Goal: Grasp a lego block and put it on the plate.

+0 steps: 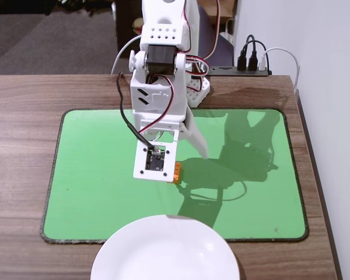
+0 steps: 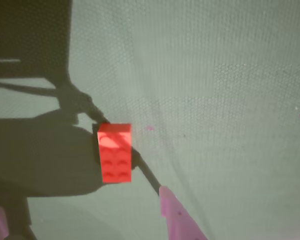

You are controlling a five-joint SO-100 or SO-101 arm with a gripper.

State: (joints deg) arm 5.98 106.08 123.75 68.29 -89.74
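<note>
The orange lego block [image 2: 115, 152] lies flat on the green mat, studs up. In the fixed view only its edge [image 1: 177, 173] shows, beside the wrist camera board. My gripper [image 2: 82, 205] is open and empty, above the block. One finger [image 2: 177, 217] shows at the lower right of the wrist view, the other at the lower left corner, and the block lies just beyond the gap between them. In the fixed view the gripper [image 1: 182, 164] hangs over the mat's middle. The white plate [image 1: 163, 251] sits at the front edge, overlapping the mat; it is out of the wrist view.
The green mat [image 1: 93, 175] covers much of the wooden table [image 1: 17, 146]. A power strip with plugged cables [image 1: 248, 67] lies at the back right by the wall. The arm's base [image 1: 195, 87] stands at the back of the mat.
</note>
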